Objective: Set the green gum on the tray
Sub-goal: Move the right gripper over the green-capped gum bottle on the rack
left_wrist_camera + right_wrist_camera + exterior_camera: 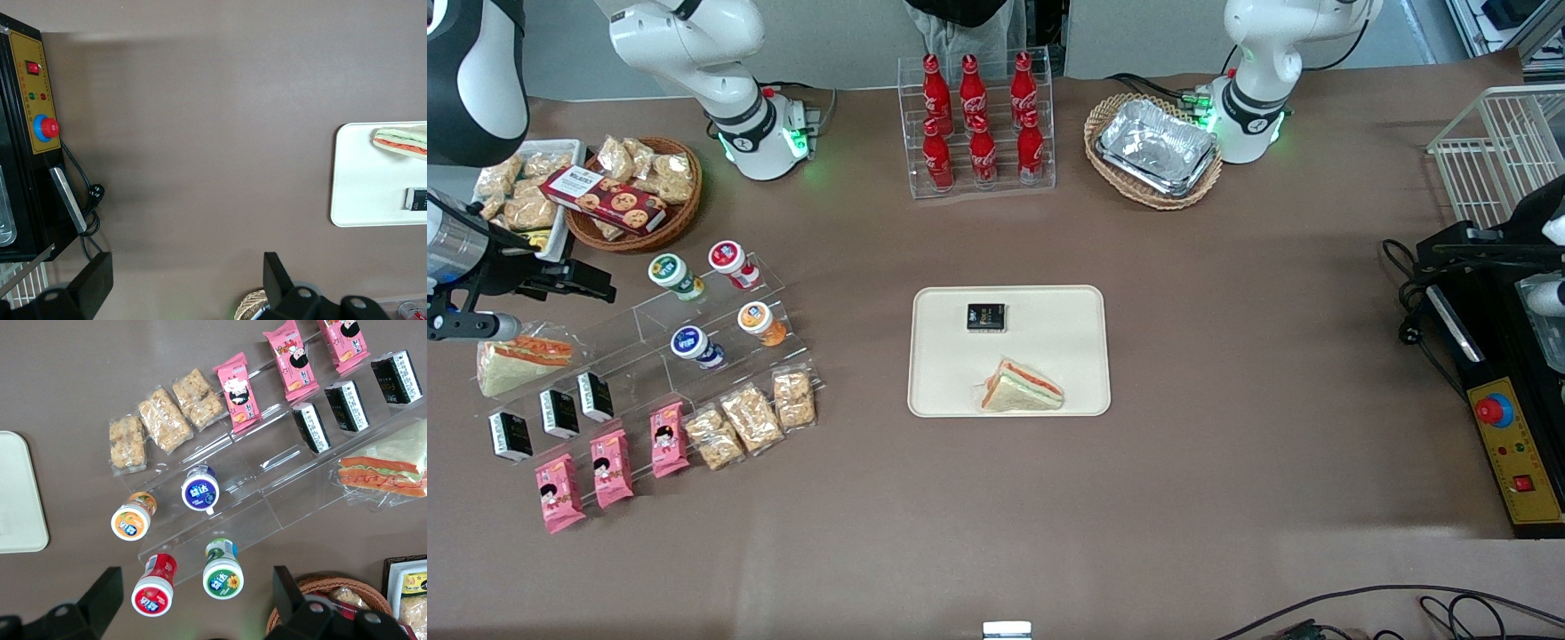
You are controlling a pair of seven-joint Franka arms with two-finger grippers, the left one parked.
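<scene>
Jaws wide, holding nothing; my gripper (193,600) hangs above green gum (223,574), not touching. Gum sits on clear stepped rack (694,342), working arm's end of table, well apart from tray (1049,307).

Risk: red jar (155,592) just beside gum; finger could clip it, or slick rack lets gum tip.

Tray holds sandwich (1021,389) and black packet (986,317). Wicker basket (680,213) holds snack bags.

Front view high over table, wrist views downward, sharing tray (1089,351)

Brown table (1227,373) w/ white wire rack (1498,151), grey wall.
</scene>
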